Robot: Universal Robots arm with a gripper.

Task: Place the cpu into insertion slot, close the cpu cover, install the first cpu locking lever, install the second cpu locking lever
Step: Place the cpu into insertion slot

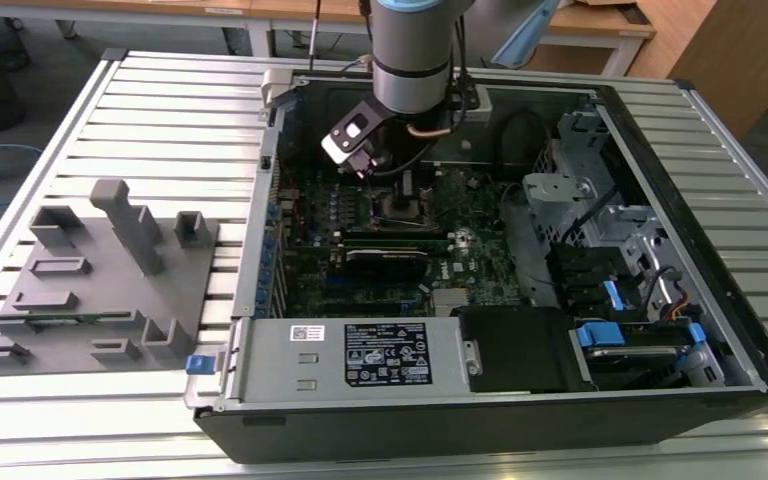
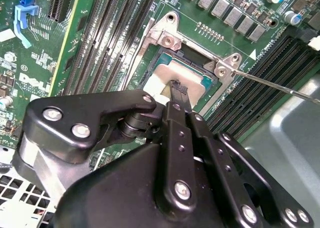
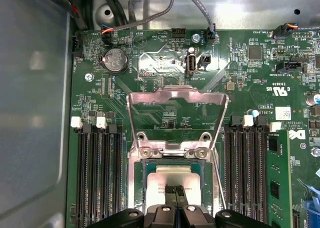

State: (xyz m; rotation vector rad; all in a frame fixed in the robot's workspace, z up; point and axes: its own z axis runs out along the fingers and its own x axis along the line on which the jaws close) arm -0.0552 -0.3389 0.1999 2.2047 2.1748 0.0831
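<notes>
Fingers first. In the exterior view, the gripper (image 1: 384,182) is seen low inside the open computer case (image 1: 491,425), over the green motherboard (image 1: 357,250); the finger gap cannot be judged there. One arm (image 1: 411,60) and one grey fixture tray (image 1: 91,270) beside the case are counted. In the second wrist view, the fingertips (image 2: 178,89) are pinched together with nothing gripped, set against the top of the one cpu (image 2: 162,75); one thin lever rod (image 2: 280,85) is angled away from the socket corner. In the first wrist view, the cpu is seated in the one insertion slot (image 3: 141,185), the one cpu cover (image 3: 177,94) stands tipped open, and two memory slot banks (image 3: 97,178) are seen, one either side.
</notes>
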